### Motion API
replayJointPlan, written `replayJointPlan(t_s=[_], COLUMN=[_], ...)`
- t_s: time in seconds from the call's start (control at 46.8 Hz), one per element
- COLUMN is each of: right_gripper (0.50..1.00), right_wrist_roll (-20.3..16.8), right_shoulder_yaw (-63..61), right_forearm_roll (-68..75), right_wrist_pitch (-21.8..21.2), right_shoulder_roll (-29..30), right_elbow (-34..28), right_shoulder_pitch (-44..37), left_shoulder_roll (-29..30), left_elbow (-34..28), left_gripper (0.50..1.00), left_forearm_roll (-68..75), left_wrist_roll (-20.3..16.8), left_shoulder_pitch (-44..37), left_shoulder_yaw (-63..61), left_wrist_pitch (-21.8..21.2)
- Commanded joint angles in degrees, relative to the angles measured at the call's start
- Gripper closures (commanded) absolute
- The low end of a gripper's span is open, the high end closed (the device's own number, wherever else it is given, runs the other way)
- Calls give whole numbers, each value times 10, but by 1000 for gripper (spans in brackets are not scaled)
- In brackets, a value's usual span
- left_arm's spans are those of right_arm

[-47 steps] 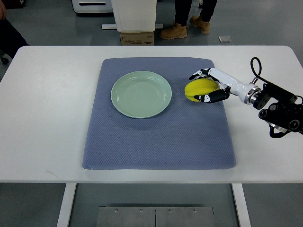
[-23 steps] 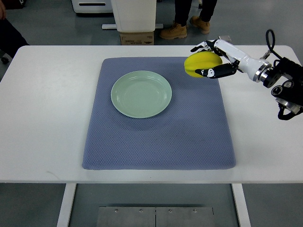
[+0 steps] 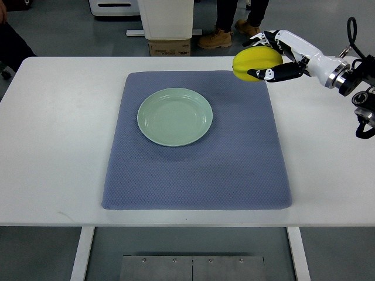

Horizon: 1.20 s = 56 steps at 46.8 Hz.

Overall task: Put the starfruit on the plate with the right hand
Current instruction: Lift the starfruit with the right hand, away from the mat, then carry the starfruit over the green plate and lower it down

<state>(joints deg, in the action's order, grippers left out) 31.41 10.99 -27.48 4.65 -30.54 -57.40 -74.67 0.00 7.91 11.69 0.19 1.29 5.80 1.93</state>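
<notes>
A robot's right hand [image 3: 270, 58] is gripping a yellow starfruit [image 3: 253, 63], its fingers [image 3: 280, 72] wrapping around the fruit, and holding it in the air over the far right corner of a blue mat [image 3: 234, 170]. The fruit is sitting well apart from the green plate [image 3: 174, 116], which is lying empty on the mat. The fruit looks smooth and rounded, so it might slip from the fingers on the way across, or roll off the shallow plate if released off-centre.
</notes>
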Motion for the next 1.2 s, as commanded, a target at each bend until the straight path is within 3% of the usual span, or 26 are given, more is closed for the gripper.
replayJointPlan(t_s=[0.0,0.534,0.897,1.175], right_gripper=[1000,1000,1000,1000], right_wrist_roll=[-3,-8,-9,-9], right_shoulder_yaw=[0,-21,-37,-36], right_forearm_roll=[9,42,55,55], right_wrist_pitch=[3,13,13,12], right_shoulder_roll=[18,160,261,300], right_elbow=[1,38,128,161], right_shoulder_pitch=[0,11,51,80], left_shoulder_roll=[0,0,0,0], left_elbow=[-1,-1,0,-1], left_gripper=[500,500,500,500], left_forearm_roll=[0,0,0,0], left_wrist_roll=[0,0,0,0], left_shoulder_pitch=[-1,-1,0,0], left_shoulder_yaw=[0,0,0,0], left_wrist_pitch=[0,0,0,0])
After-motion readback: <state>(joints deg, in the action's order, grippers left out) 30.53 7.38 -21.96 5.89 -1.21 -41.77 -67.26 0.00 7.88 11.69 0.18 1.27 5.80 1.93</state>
